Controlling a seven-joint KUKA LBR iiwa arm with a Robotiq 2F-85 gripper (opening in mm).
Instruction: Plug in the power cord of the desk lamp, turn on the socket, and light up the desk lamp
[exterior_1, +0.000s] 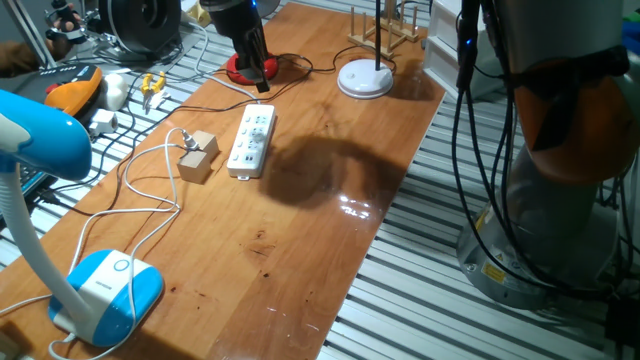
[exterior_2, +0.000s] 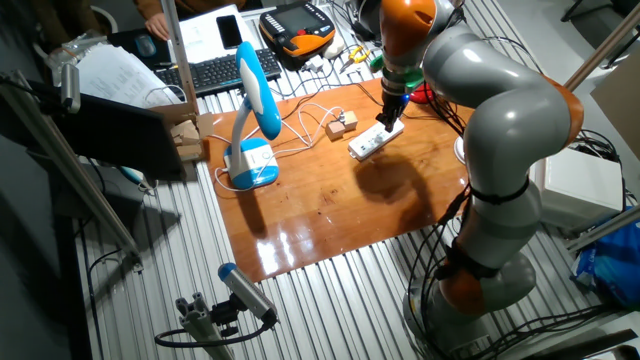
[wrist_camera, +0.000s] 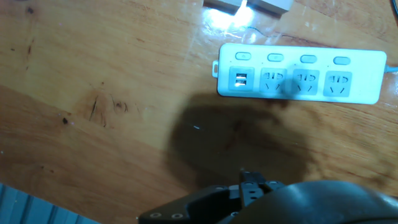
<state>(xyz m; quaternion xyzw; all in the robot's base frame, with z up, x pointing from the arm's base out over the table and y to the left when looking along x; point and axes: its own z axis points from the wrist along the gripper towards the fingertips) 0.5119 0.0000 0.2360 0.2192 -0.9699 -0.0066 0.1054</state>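
The socket (exterior_1: 252, 140) is a white power strip lying flat mid-table; it also shows in the other fixed view (exterior_2: 375, 140) and the hand view (wrist_camera: 298, 74), and nothing is plugged into it. The desk lamp stands at the near left on its light-blue and white base (exterior_1: 110, 290), with its blue head (exterior_1: 40, 135) above. The power cord runs from the base in loops, and its plug (exterior_1: 186, 141) lies beside a wooden block. My gripper (exterior_1: 260, 80) hangs above the strip's far end with nothing in it. Its fingers look dark and merged.
A small tan wooden block (exterior_1: 198, 156) sits just left of the strip. A red round-based lamp (exterior_1: 250, 68) stands right behind my gripper, with its black cable. A white disc-based lamp (exterior_1: 365, 78) and a wooden rack are at the far right. Tools lie off the table's left edge.
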